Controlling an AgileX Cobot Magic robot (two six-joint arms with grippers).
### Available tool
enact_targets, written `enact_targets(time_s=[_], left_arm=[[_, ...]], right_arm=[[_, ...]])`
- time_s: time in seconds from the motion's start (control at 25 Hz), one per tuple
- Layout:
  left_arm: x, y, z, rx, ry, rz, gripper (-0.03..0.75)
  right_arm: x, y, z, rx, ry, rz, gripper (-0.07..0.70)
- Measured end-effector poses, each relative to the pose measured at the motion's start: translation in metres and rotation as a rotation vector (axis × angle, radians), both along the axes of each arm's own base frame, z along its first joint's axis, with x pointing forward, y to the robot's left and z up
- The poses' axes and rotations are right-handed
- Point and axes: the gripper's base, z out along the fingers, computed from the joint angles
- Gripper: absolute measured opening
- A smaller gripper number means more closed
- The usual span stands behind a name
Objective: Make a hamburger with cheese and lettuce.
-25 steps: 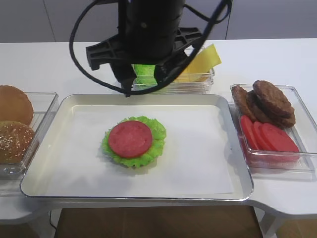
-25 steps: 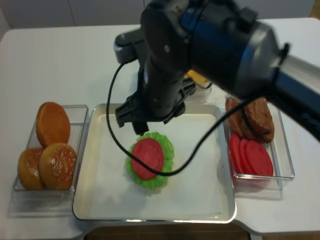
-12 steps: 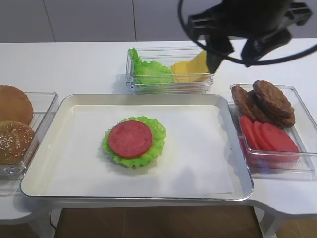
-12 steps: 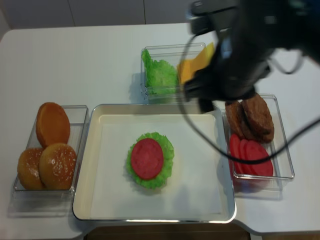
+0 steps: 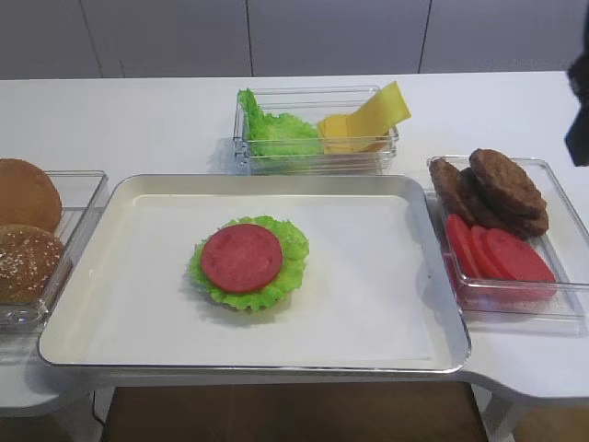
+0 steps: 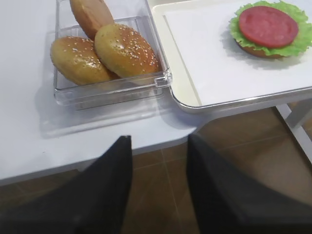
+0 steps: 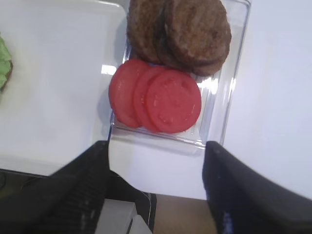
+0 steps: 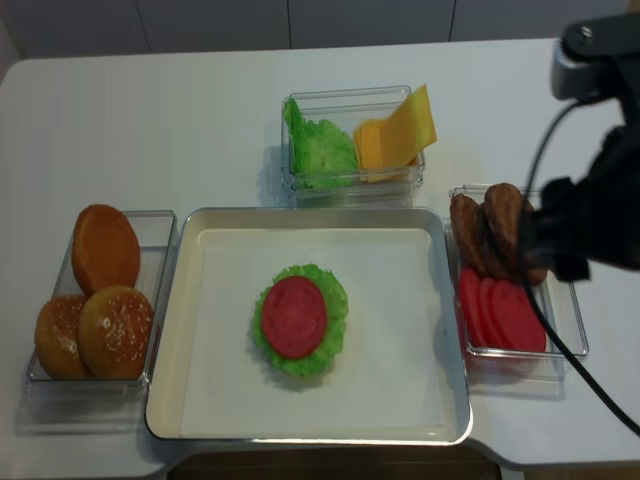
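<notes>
The hamburger (image 5: 248, 261), lettuce under a red slice, is lying mid-tray (image 5: 138, 313), its bun base peeking out only in the left wrist view, while the right gripper (image 7: 157, 161) is hovering with jaws spread and empty over the tomato slices (image 7: 155, 100), and the left gripper (image 6: 158, 161) is hanging parted, touching nothing.

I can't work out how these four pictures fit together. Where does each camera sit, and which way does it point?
Front view: high, looks across the tray; arm only at right edge.
Overhead view: steeper, same tray; right arm over the patties.
Right wrist: looks down on the tomato slices; open right pincer below.
Left wrist: over the buns; left pincer open.
All four show the hamburger.
</notes>
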Motion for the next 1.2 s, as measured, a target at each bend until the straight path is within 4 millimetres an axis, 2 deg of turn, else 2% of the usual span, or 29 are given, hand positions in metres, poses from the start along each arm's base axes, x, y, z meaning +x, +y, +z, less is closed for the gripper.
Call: enact_targets(time_s=[0.24,0.48,0.88,1.2], left_arm=[[0.0,0.0,0.0,0.0,0.0,0.0,0.283],[0.0,0.0,0.0,0.0,0.0,0.0,0.283],[0.0,0.0,0.0,0.0,0.0,0.0,0.283],[0.0,0.0,0.0,0.0,0.0,0.0,0.283]], right_arm=[[-0.045,-0.027,-0.001,0.038,-0.07,-0.003,0.465],[-0.08,-0.046,-0.007,0.072,-0.129,-0.003,0.465],[-0.124,-0.068,-0.032,0.104,-0.192,0.074,0.464],[-0.146,-0.081,-0.068,0.104,-0.204,0.076,0.464]])
